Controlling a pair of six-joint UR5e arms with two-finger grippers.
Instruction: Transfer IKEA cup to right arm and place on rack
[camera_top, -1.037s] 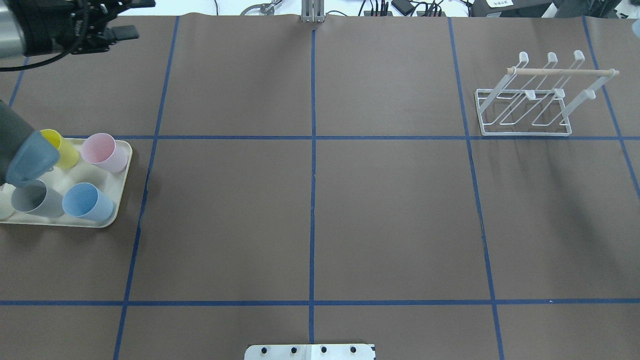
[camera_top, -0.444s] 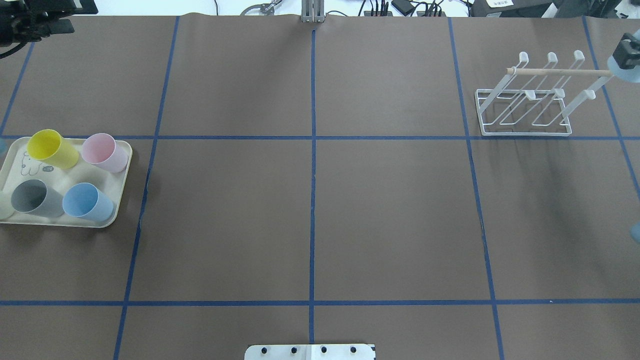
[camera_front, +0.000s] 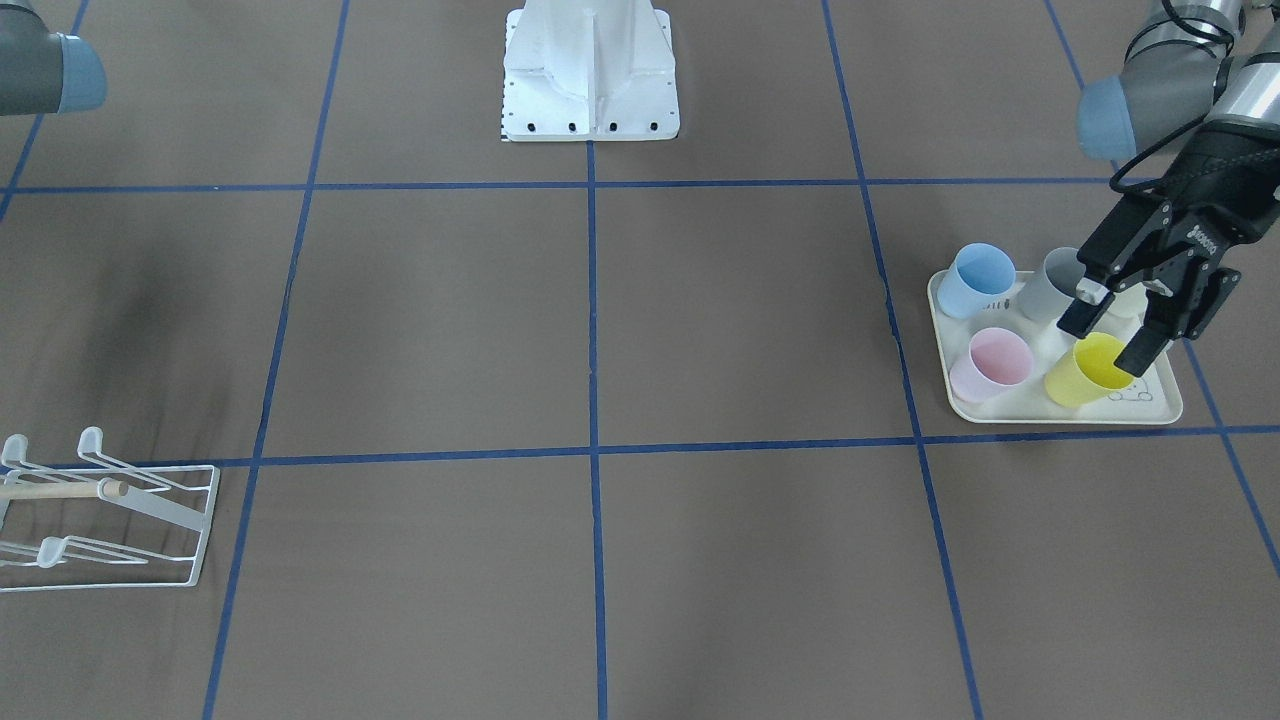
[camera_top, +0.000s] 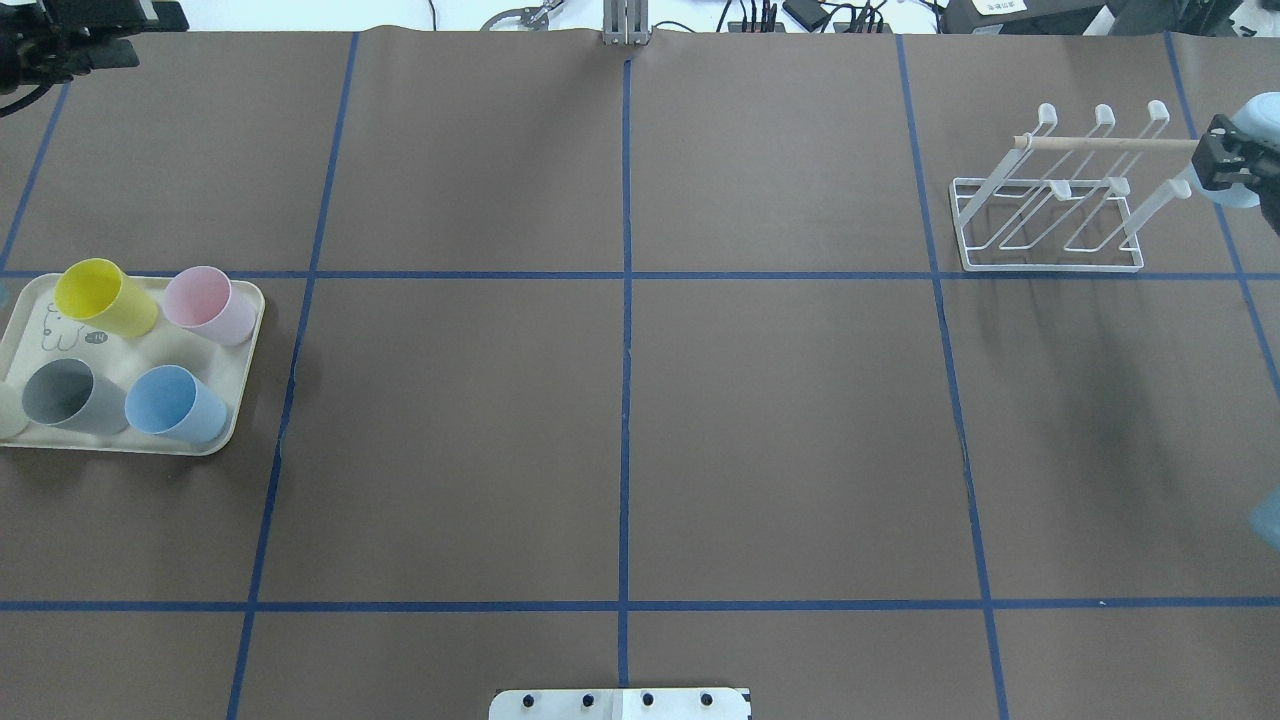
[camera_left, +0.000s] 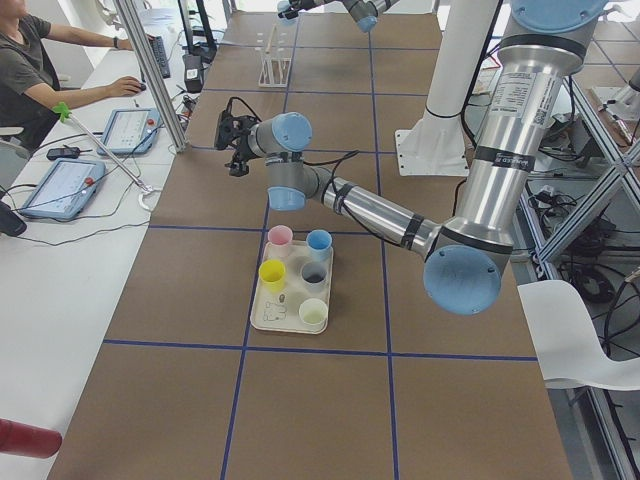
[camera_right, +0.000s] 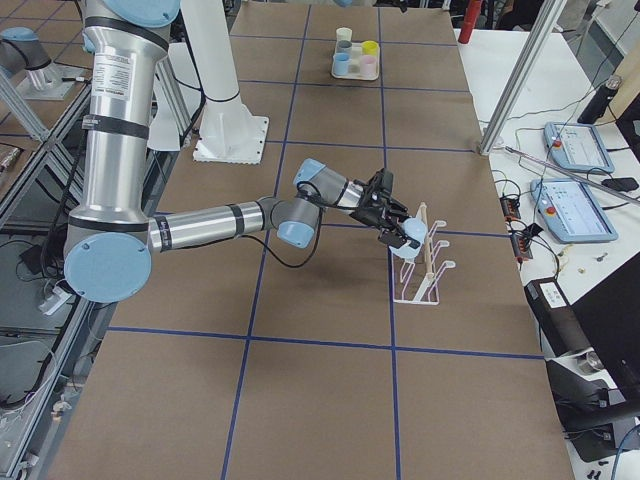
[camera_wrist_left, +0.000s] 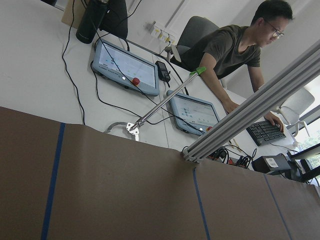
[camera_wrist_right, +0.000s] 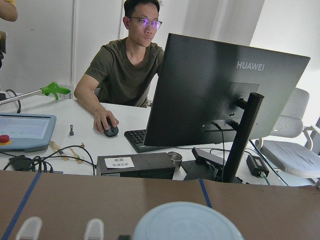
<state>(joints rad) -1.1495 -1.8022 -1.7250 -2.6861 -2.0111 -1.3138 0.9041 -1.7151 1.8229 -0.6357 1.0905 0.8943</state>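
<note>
Over the table (camera_top: 620, 400), R arm (camera_right: 200, 225) stretches low to the rack (camera_top: 1046, 113), prob. to slip its load over an end prong. L arm (camera_left: 380, 210) sits off by the far edge, L gripper (camera_top: 140, 35) spread w/ nothing in it. R gripper (camera_right: 398, 232) is clamped on the pale blue cup (camera_wrist_right: 187, 225), just beside the wooden rod (camera_top: 1110, 144), which could snag it. Tray (camera_top: 115, 352) w/ spare cups is well apart. A person (camera_wrist_right: 125, 70) works beyond.

The left arm (camera_left: 380, 210) extends, fingers (camera_front: 1140, 350) apart; right arm (camera_right: 200, 228) extends, fingers (camera_right: 388, 218) clamped.
</note>
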